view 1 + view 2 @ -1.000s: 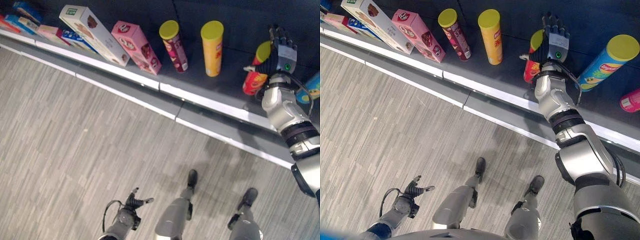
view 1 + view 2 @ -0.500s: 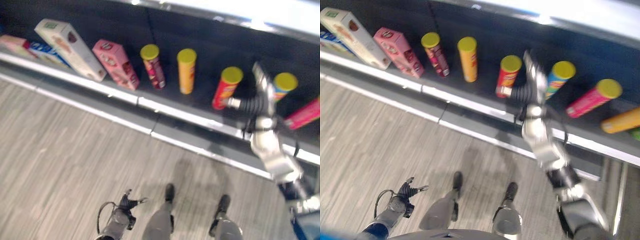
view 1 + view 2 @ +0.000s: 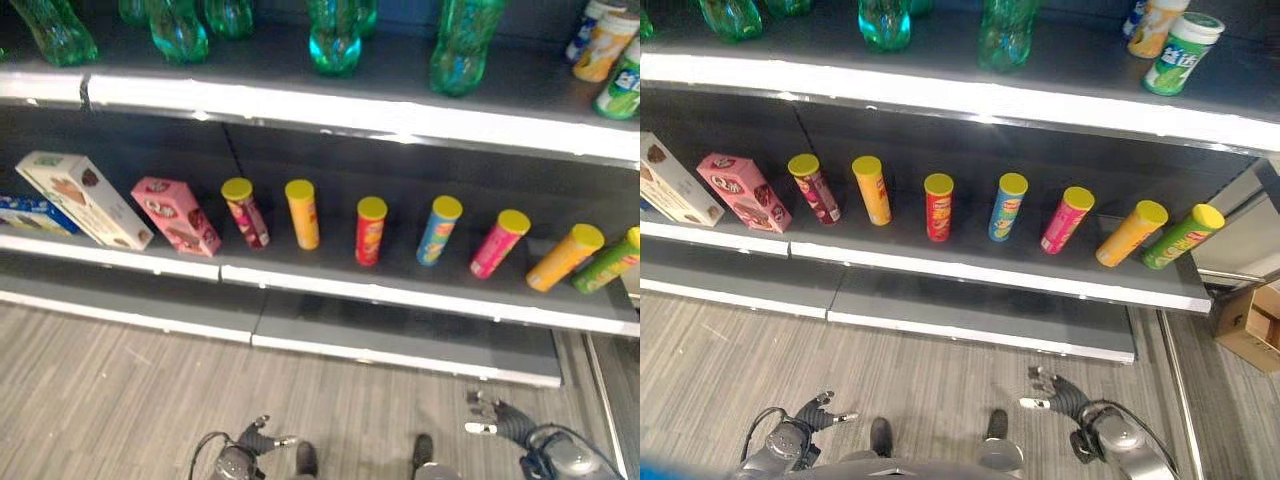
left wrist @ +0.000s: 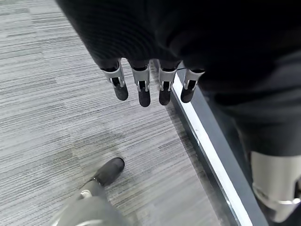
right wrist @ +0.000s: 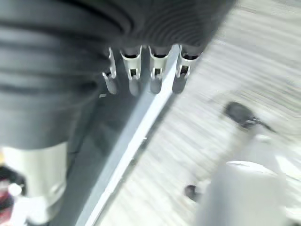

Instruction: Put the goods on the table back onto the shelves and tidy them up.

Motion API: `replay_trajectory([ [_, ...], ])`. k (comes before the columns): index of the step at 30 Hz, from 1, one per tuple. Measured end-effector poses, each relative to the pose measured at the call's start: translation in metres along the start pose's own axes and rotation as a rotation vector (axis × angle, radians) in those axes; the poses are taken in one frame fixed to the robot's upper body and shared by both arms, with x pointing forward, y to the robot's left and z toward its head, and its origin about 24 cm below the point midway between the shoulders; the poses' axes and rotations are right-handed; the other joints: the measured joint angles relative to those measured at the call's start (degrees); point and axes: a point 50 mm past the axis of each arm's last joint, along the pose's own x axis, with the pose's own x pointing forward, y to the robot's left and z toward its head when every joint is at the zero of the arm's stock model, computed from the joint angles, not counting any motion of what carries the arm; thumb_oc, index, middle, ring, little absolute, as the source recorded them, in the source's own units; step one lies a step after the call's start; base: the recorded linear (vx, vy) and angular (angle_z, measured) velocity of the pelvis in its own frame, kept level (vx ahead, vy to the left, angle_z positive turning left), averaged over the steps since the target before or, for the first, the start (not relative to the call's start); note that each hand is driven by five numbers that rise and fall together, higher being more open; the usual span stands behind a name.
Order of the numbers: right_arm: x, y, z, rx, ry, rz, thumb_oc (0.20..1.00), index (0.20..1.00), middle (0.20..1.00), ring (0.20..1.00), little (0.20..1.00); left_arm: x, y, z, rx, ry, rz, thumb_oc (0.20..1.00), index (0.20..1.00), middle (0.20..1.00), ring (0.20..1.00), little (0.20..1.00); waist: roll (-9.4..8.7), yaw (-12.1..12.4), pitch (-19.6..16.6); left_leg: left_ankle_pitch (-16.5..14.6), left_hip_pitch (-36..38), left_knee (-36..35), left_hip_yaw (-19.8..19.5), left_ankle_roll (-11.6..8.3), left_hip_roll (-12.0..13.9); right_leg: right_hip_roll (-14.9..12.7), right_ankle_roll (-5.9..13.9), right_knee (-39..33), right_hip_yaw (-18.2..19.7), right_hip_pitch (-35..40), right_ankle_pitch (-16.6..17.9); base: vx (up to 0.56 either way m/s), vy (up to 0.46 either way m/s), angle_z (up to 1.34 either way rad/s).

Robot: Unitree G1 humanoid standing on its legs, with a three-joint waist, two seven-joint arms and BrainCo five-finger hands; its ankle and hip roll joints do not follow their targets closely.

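Seven cans (image 3: 371,230) shelved, well above hands (image 3: 1055,392)

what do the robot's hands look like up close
Both match: the left hand and the right hand each have a row of silver fingers ending in dark tips, coming out from under a dark ribbed cover over the palm side and thumb. No markings show on them.

grey plank floor (image 3: 120,400), dark shelving (image 3: 330,265)
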Motion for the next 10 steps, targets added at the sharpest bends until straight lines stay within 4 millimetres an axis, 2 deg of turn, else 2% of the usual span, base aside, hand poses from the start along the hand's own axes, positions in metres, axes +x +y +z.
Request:
replay_trajectory([
  [1,0.003,0.0,-0.008,0.035,0.038,-0.014,1.0,1.0,1.0,1.0,1.0,0.0,-0.002,-0.003,-0.002,0.011,-0.007,1.0,1.0,1.0,1.0,1.0,0.1,-0.1,-0.2,-0.2,0.5,0.0,0.3,0.0,0.1,0.1,-0.02,0.0,0.2,0.2,0.0,0.03,-0.008,-0.19],
  [2,0.005,0.003,-0.025,0.075,0.112,-0.047,1.0,1.0,1.0,1.0,1.0,-0.001,-0.005,-0.006,-0.001,0.026,-0.021,1.0,1.0,1.0,1.0,1.0,0.4,-0.4,-0.7,-0.2,1.1,0.0,0.9,0.05,0.2,0.2,0.0,0.0,0.8,0.4,0.0,0.04,-0.008,-0.26],
  [3,0.008,0.013,-0.048,0.149,0.215,-0.093,1.0,1.0,1.0,1.0,1.0,-0.001,-0.009,-0.01,-0.007,0.049,-0.032,1.0,1.0,1.0,1.0,1.0,0.75,-0.4,-1.6,-0.3,1.6,0.0,1.5,0.05,0.4,0.4,-0.05,0.0,1.4,0.4,-0.1,0.04,-0.015,-0.28],
  [4,0.008,0.021,-0.058,0.181,0.254,-0.109,1.0,1.0,1.0,1.0,1.0,-0.001,-0.01,-0.012,-0.011,0.057,-0.035,1.0,1.0,1.0,1.0,1.0,0.93,-0.4,-2.0,-0.4,1.7,0.0,1.9,0.02,0.6,0.6,-0.14,0.0,1.7,0.3,-0.2,0.03,-0.009,-0.2],
  [7,0.009,0.032,-0.07,0.206,0.319,-0.161,1.0,1.0,1.0,1.0,1.0,-0.001,-0.01,-0.014,-0.022,0.068,-0.035,1.0,1.0,1.0,1.0,1.0,1.05,-0.6,-2.3,-0.4,1.9,0.0,2.1,0.03,0.9,0.9,-0.34,0.0,1.9,0.3,-0.3,0.01,0.0,-0.07],
  [10,0.009,0.023,-0.071,0.229,0.347,-0.265,1.0,1.0,1.0,1.0,1.0,0.0,-0.01,-0.013,-0.028,0.072,-0.027,1.0,1.0,1.0,1.0,1.0,0.93,-0.6,-2.5,-0.4,2.5,0.0,2.3,0.07,1.1,1.1,-0.4,0.0,2.3,0.7,-0.3,0.0,0.0,-0.04],
])
